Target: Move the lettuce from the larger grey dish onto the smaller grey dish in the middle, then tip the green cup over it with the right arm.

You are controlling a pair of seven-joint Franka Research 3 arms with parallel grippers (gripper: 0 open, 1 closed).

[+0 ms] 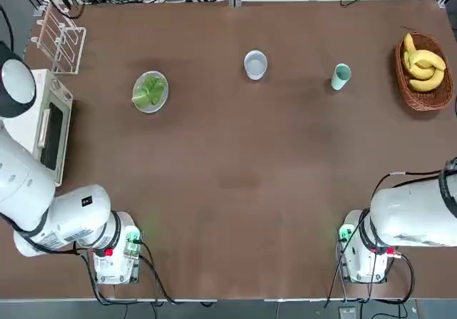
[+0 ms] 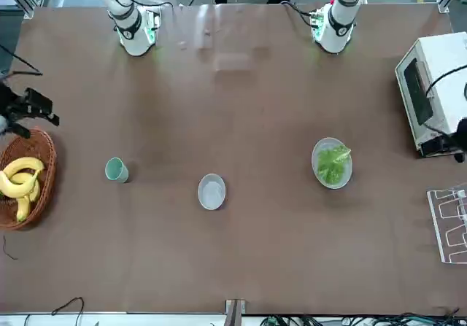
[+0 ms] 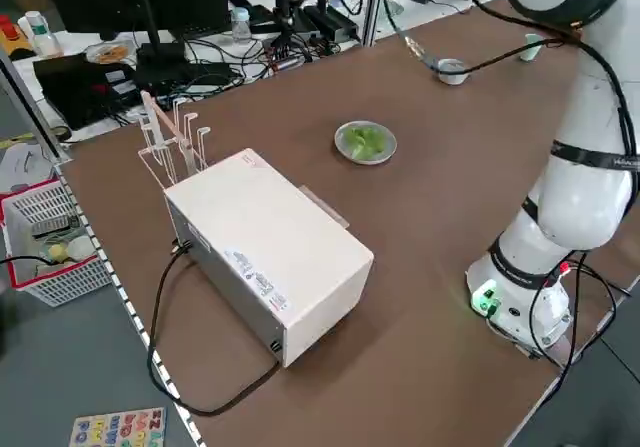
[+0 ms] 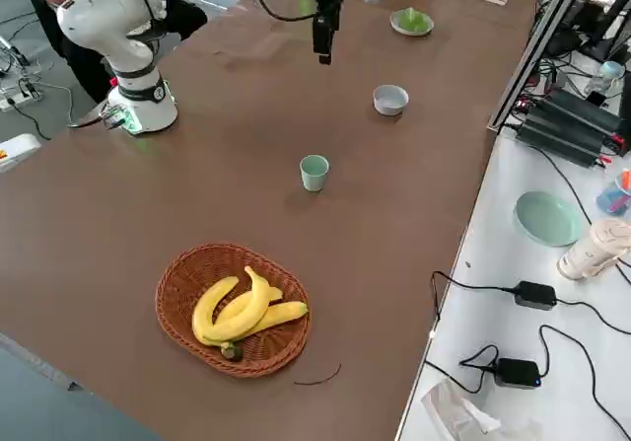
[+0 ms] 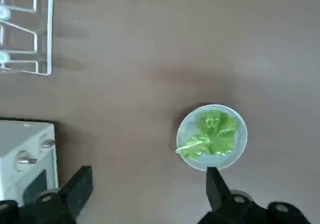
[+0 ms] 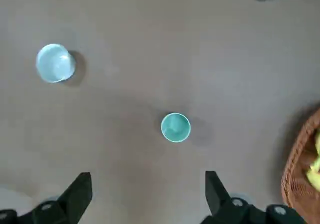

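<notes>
Taking the small grey-white round bowl (image 1: 255, 65) as your landmark, you've got the crinkly light-green lettuce (image 1: 151, 90) on the wider pale grey plate (image 1: 161, 103) to its left in the top view, and the pale mint-green cylindrical cup (image 1: 340, 77) upright to its right. Your black two-finger left gripper (image 5: 150, 181) hangs wide open on the bowl's plate side, your matching right gripper (image 6: 149, 184) wide open on its cup side, both empty; printing on the white boxy oven (image 3: 270, 247), beyond the plate, is too small to read.
</notes>
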